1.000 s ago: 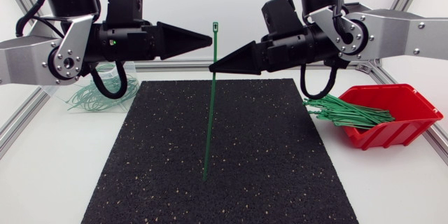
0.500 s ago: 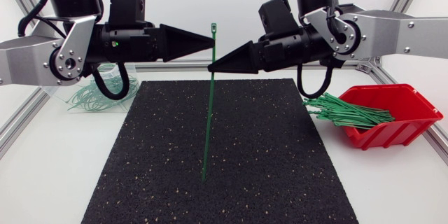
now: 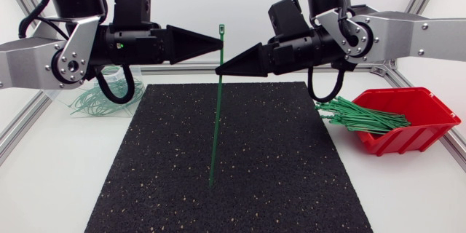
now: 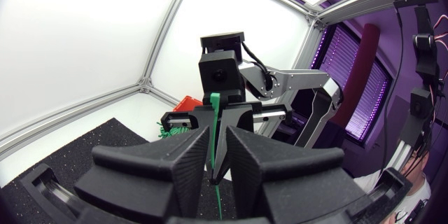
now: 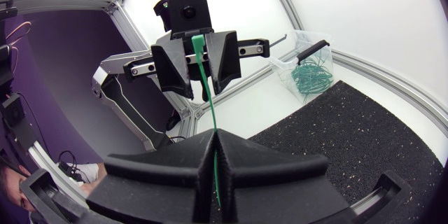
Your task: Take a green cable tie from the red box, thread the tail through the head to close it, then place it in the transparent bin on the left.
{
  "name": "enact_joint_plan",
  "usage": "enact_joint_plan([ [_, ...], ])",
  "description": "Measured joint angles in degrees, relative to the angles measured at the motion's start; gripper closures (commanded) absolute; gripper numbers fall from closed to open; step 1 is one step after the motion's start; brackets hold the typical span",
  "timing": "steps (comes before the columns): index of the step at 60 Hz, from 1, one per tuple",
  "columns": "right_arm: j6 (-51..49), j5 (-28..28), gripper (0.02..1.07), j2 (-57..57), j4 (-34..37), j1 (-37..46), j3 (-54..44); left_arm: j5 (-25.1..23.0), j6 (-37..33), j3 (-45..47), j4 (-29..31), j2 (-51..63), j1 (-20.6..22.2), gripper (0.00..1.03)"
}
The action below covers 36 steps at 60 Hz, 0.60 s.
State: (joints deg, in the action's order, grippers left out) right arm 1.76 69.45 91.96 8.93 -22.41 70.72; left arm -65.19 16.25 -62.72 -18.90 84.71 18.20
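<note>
Over the mat (image 3: 277, 160), tie (image 3: 215, 131) is out of box (image 3: 419, 113): right gripper (image 3: 220, 70) pinches it, left gripper (image 3: 218, 41) gapes around it; threading, binning pending.

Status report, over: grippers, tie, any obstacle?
Right gripper shut on tie, upright over mat. Left gripper open around tie below its head. Tie not yet threaded. Nothing in the way.

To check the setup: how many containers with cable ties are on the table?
2. The red box at the right of the mat, and the transparent bin at the left, partly hidden behind my left arm.
</note>
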Motion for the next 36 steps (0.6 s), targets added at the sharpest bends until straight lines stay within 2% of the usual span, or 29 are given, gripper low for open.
enact_joint_plan([
  [36,0.4,0.0,1.01,0.1,-0.2,-0.9,0.0,1.4,-1.7,0.0,1.5,0.0,0.4,0.84],
])
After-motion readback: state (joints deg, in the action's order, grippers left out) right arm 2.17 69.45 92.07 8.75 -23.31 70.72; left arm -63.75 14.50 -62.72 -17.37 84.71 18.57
